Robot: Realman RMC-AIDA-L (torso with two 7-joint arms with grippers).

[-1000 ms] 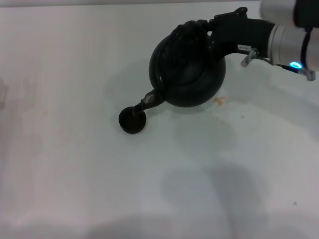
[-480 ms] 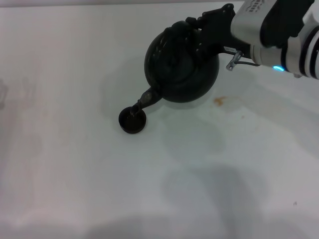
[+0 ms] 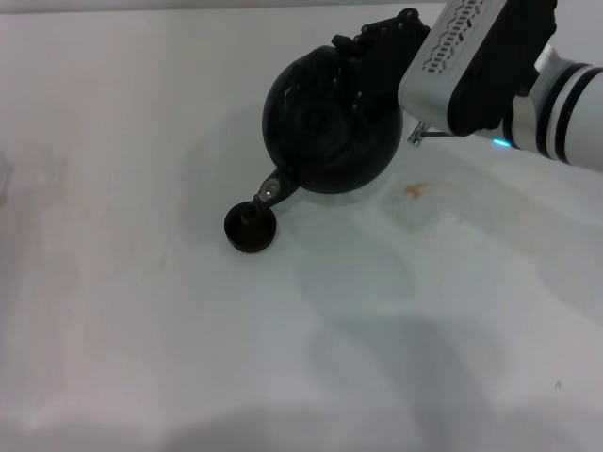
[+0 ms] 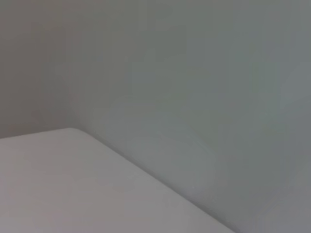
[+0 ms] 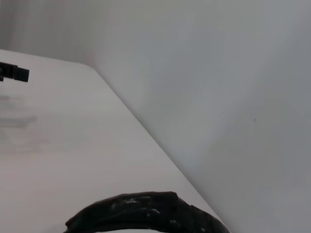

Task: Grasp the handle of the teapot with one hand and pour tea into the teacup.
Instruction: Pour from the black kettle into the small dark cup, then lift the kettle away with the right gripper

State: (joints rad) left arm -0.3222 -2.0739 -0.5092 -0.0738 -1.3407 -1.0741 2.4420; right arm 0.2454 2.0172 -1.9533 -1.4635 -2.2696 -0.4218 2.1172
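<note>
The dark round teapot (image 3: 320, 141) hangs tilted above the white table, held from the upper right. Its short spout with a pale tip (image 3: 271, 188) points down at the rim of the small black teacup (image 3: 250, 229), which stands on the table just in front and to the left of the pot. My right gripper (image 3: 369, 52) is shut on the black handle at the top of the pot, and the gripper body hides most of it in the head view. In the right wrist view the handle (image 5: 146, 213) shows as a black arc. My left gripper is out of view.
The white table (image 3: 141, 311) runs wide around the cup. A small brown stain (image 3: 415, 190) lies to the right of the pot. A small black object (image 5: 12, 73) shows at the edge of the right wrist view. The left wrist view shows only table edge and wall.
My right arm has rolled and shifted left, tipping the teapot further toward the teacup. The spout has come down over the cup's rim. The cup has not moved.
</note>
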